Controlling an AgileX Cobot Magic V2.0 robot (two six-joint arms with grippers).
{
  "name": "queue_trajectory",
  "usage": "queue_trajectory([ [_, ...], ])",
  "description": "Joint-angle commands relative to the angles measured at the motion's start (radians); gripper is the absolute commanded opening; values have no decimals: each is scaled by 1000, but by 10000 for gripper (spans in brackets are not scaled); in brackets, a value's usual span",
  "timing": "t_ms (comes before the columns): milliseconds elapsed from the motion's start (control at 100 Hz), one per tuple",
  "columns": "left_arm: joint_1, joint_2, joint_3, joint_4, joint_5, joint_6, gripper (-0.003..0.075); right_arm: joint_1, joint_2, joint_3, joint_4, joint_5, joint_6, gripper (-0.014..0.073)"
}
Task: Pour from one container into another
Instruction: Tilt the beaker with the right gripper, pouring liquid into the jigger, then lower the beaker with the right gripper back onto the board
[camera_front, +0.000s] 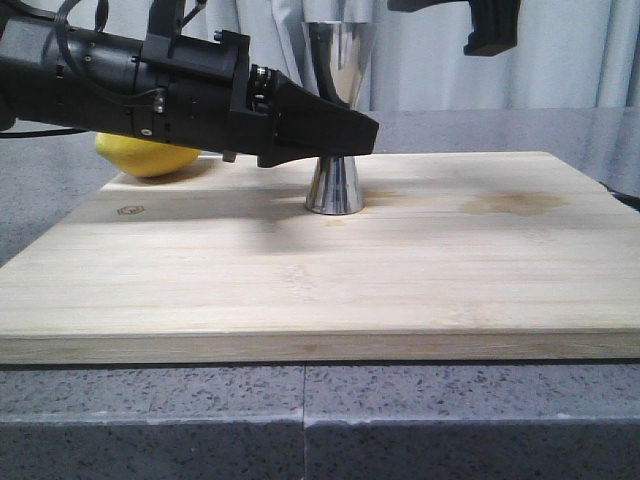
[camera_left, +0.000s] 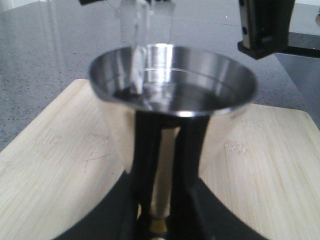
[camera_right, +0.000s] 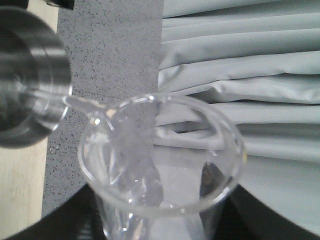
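Observation:
The steel hourglass jigger (camera_front: 338, 70) stands upright on the wooden board (camera_front: 320, 290). My left gripper (camera_front: 350, 135) is shut on its narrow waist from the left. In the left wrist view the jigger's cup (camera_left: 172, 82) holds some clear liquid, with the gold band (camera_left: 159, 226) low between the fingers. My right gripper (camera_right: 160, 225) is shut on the clear glass beaker (camera_right: 165, 150). The beaker is tipped, its lip (camera_right: 92, 112) over the jigger's rim (camera_right: 30, 75). A thin clear stream (camera_left: 137, 70) runs from the beaker (camera_left: 142, 20) into the cup. In the front view the beaker is out of frame.
A yellow lemon (camera_front: 150, 155) lies on the board's far left corner, behind my left arm. Part of my right arm (camera_front: 490, 25) hangs above the board's right half. Speckled grey countertop (camera_front: 300, 420) surrounds the board, and pale curtains (camera_right: 240, 60) hang behind.

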Motion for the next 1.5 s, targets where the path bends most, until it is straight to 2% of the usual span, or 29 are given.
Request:
queue_trajectory([
  [0,-9,-57,-25,-57,56,-1,-13,3,-31,-37,-21,-2,-1,277],
  [60,-9,-57,-25,-57,56,-1,-13,3,-31,-37,5,-2,16,277],
  [420,-9,-57,-25,-57,56,-1,-13,-4,-31,-37,152,-2,328,277],
  [770,-9,-57,-25,-57,56,-1,-13,-135,-31,-29,398,-59,554,277],
  [980,-9,-57,-25,-57,56,-1,-13,-242,-51,75,583,-251,555,277],
  [1220,-9,-57,-25,-57,56,-1,-13,-324,-79,240,706,-454,555,277],
  [1330,-9,-57,-25,-57,56,-1,-13,-361,-80,319,724,-600,555,277],
  [1490,-9,-57,-25,-57,56,-1,-13,-390,-80,408,727,-738,555,277],
])
